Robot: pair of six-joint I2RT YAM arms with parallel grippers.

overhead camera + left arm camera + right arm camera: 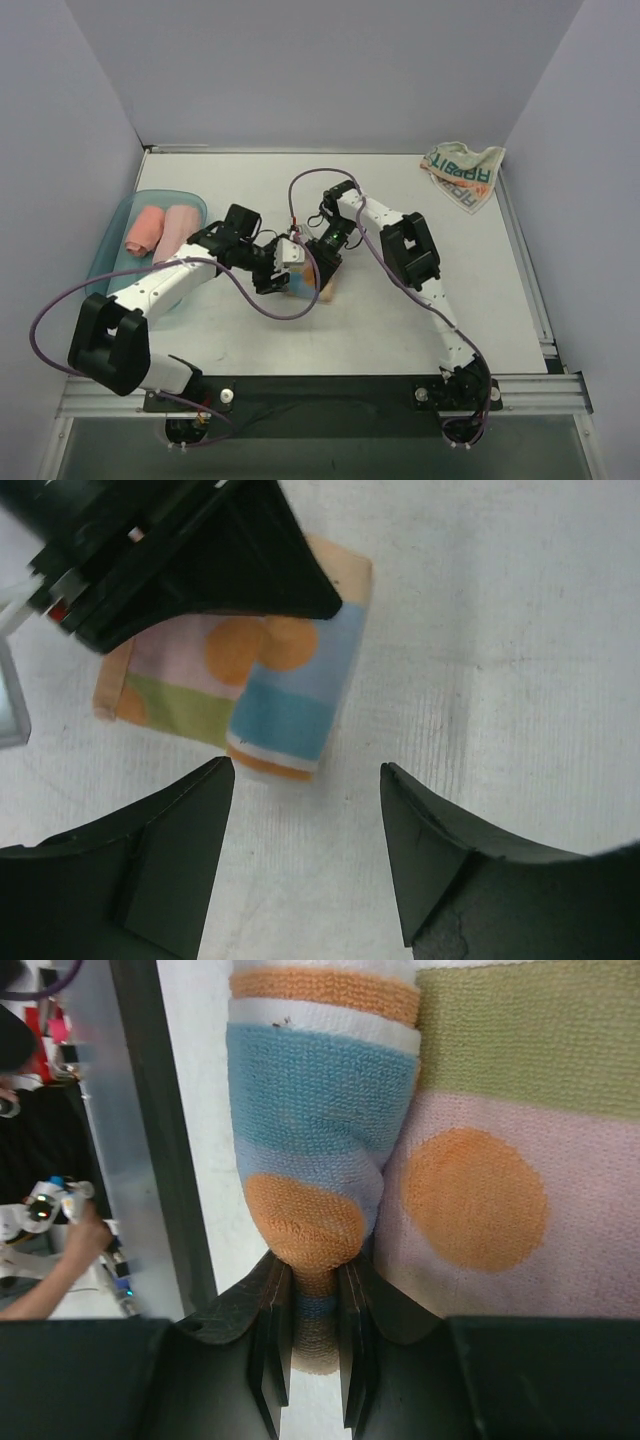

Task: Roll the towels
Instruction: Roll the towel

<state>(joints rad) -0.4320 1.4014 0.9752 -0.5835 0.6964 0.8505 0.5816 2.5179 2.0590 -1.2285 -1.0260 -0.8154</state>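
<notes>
**Jaw state.** The right gripper (315,1272) has its jaws clamped on the rolled end of the striped towel (310,1120), with only a narrow fold of the roll pinched between the pads. The left gripper (307,772) has its jaws apart with nothing between them. The end of the roll lies just ahead of the gap, not inside it.

**Hazards.**
1. The pinch takes only a thin fold. A pull along the roll could draw that fold out and loosen the turns.
2. The flat, unrolled part lies directly beside the clamped roll. If the right jaws let go now, the soft cloth would probably spring open.
3. The two grippers work very close together. If the left jaws advance while closing, they could strike the right fingers just beyond the towel.

**Clearance.** Bare table (250,190) surrounds the striped towel and both sets of jaws. The tray (112,250), holding two pink rolls (146,228), sits near, behind the left jaws and beside that arm. The RABBIT towel (462,172) lies well apart, beyond the right jaws in the far corner by the walls. The near table edge is well clear of both grippers.
</notes>
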